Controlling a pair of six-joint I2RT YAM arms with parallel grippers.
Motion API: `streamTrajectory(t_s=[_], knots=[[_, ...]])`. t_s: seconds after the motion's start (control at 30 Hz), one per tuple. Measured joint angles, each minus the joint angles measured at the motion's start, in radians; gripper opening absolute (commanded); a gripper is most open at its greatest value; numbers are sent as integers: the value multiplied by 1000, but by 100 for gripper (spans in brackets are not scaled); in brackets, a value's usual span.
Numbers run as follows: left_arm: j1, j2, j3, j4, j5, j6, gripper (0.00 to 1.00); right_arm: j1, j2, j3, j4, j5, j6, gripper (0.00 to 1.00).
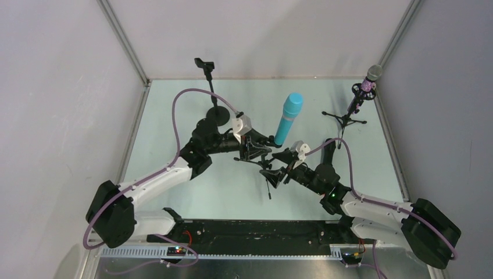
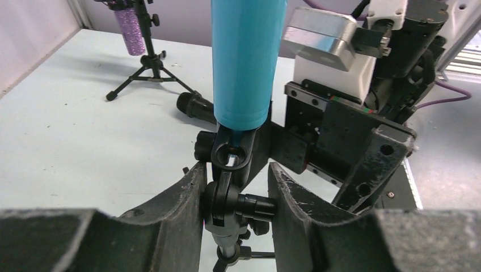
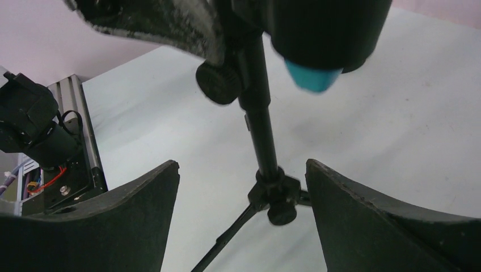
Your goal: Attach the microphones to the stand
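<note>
Turquoise microphone (image 1: 289,121) stands tilted in black stand clip (image 2: 250,148)

Pale green table (image 1: 256,93), grey walls (image 1: 58,87), aluminium corner posts (image 1: 123,40)

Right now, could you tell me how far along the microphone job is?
Done: the purple microphone sits in its tripod stand. In hand: the turquoise microphone stands in the clip of a second stand, the left gripper shut on that stand, the right gripper open around its pole. Left: the round-base stand is empty, and a black microphone lies on the table.
</note>
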Motion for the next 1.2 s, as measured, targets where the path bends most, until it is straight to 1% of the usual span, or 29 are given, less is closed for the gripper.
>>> streamTrajectory(t_s=[0.1,0.13,0.23,0.27,0.3,0.33,0.47,0.5,0.63,0.8,0.87,1.0,1.2], knots=[[-31,-18,-8,-19,-21,0,0,9,22,2,31,3,0,80],[-40,-23,-8,-27,-30,0,0,11,31,2,39,3,0,76],[-58,-39,-8,-40,-51,-8,0,14,63,7,53,7,0,68],[-61,-44,-8,-42,-58,-12,0,16,74,8,59,10,0,64],[-64,-49,-8,-43,-63,-18,0,19,88,9,66,11,1,62],[-68,-57,-8,-43,-68,-27,0,22,103,10,71,14,3,57],[-79,-88,-8,-48,-89,-53,0,34,140,11,94,24,9,46],[-83,-98,-8,-51,-95,-57,0,37,145,11,102,27,10,41],[-97,-129,-8,-73,-122,-64,0,49,154,15,130,45,19,30],[-99,-153,-8,-100,-156,-89,0,65,154,17,143,47,18,19],[-101,-163,-8,-111,-168,-90,0,67,159,18,150,46,19,11],[-104,-183,-8,-134,-193,-96,0,74,172,23,166,46,25,1],[-105,-214,-8,-166,-222,-104,0,87,186,34,179,46,29,0]])
